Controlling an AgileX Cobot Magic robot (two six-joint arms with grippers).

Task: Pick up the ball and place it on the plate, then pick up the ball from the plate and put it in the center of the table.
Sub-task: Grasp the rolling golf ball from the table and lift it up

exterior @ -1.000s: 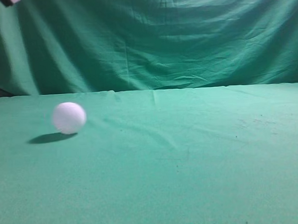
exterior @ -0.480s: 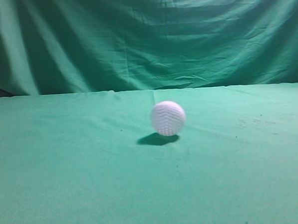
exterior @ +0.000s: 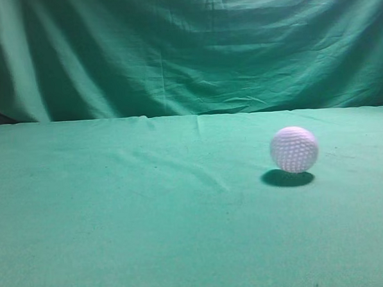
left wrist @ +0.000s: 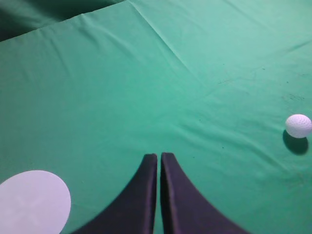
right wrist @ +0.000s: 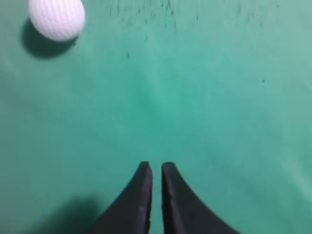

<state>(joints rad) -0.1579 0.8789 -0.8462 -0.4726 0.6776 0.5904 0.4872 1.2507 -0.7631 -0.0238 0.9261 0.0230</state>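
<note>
Your worktop (exterior: 119, 237), spread with teal-green cloth, fills every view, a draped green curtain (exterior: 186, 47) hanging behind it. A white plate (left wrist: 31, 202) lies just left of your left claw (left wrist: 159, 156), whose fingers are pressed nearly together around nothing. Your right claw (right wrist: 156, 165) is likewise narrowed to a slit and empty. The ball (exterior: 294, 150) sits right of centre, well apart from both claws.

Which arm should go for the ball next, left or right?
Right, probably. The ball lies right of centre on the table, close ahead of the right gripper. From the left gripper it sits far off at the frame's edge. Both are shut and empty.
</note>
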